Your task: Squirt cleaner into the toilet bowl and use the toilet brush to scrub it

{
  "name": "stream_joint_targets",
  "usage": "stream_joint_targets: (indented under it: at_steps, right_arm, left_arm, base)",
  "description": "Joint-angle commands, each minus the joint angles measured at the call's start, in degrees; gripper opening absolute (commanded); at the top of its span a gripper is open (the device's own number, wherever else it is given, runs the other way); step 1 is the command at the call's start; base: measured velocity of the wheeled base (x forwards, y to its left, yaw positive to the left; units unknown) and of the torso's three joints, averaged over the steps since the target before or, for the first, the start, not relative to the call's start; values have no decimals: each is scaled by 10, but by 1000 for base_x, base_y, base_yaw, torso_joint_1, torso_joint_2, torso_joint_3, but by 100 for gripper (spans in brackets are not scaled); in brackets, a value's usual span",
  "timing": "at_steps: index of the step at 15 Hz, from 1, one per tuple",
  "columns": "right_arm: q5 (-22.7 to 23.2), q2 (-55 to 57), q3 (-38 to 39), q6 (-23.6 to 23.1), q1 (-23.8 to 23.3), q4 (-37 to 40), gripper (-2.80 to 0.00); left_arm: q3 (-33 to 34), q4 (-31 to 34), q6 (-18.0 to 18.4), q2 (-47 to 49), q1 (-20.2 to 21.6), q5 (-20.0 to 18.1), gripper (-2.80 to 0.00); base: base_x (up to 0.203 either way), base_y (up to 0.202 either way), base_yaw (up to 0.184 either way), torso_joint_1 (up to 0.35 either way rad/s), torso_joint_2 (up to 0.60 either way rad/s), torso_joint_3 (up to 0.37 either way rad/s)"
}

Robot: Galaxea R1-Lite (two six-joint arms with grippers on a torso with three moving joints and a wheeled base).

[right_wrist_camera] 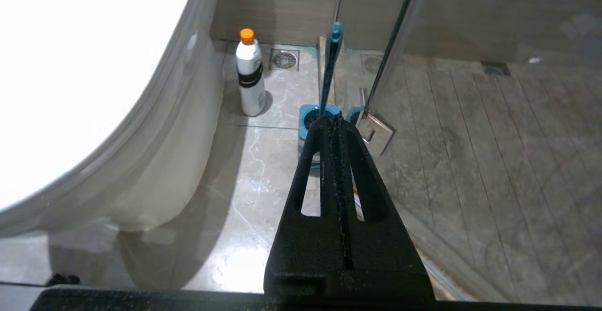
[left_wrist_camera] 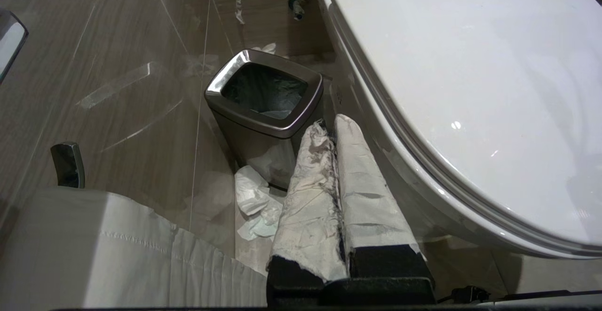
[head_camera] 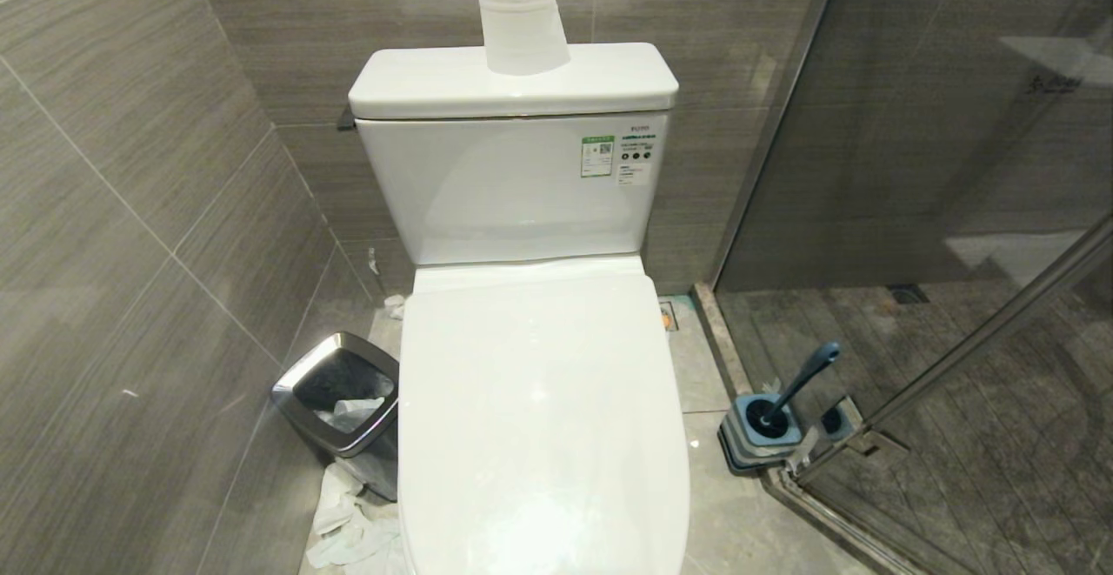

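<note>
- Your left pincer (left_wrist_camera: pixel 336 125), its two fingers wrapped in scuffed white tape, is clenched with nothing in it, poised low beside the toilet bowl (head_camera: pixel 543 418).
- Your right pincer (right_wrist_camera: pixel 335 122), matte black with slotted fingers, is likewise clenched and empty; in its wrist view the tips overlap the brush holder (head_camera: pixel 758 437).
- You are facing a large glossy white ceramic toilet bowl with its smooth oval lid down; the boxy tank (head_camera: pixel 513 183) behind it carries small stickers, and a roll of white paper (head_camera: pixel 522 23) stands on the tank lid.
- You have grey-brown, wood-grained wall tiles (head_camera: pixel 130 210) around you and a pale marbled stone floor (right_wrist_camera: pixel 254 160) below.
- On your right, the slim teal-blue toilet brush (head_camera: pixel 804 377) leans in its square, ribbed grey-blue holder on the floor, against the glass shower door (head_camera: pixel 956 210).
- A white plastic bottle with an orange cap and black band (right_wrist_camera: pixel 249 73) stands on the floor near the bowl's base.
- On your left, a square chrome-rimmed waste bin (head_camera: pixel 343 397) sits just beside the bowl, with crumpled white tissue (head_camera: pixel 348 523) on the floor around it.
</note>
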Motion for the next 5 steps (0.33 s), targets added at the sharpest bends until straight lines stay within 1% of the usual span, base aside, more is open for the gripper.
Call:
stream_joint_targets:
  at_steps: [1,5]
  right_arm:
    - [-4,1,-1,22,0,-1,-280]
    - [-4,1,-1,21,0,-1,-280]
  left_arm:
    - [0,0,0,1,0,0,-280]
    - [0,0,1,1,0,0,-280]
  base:
    - [0,0,0,0,0,0]
    - [0,0,0,0,0,0]
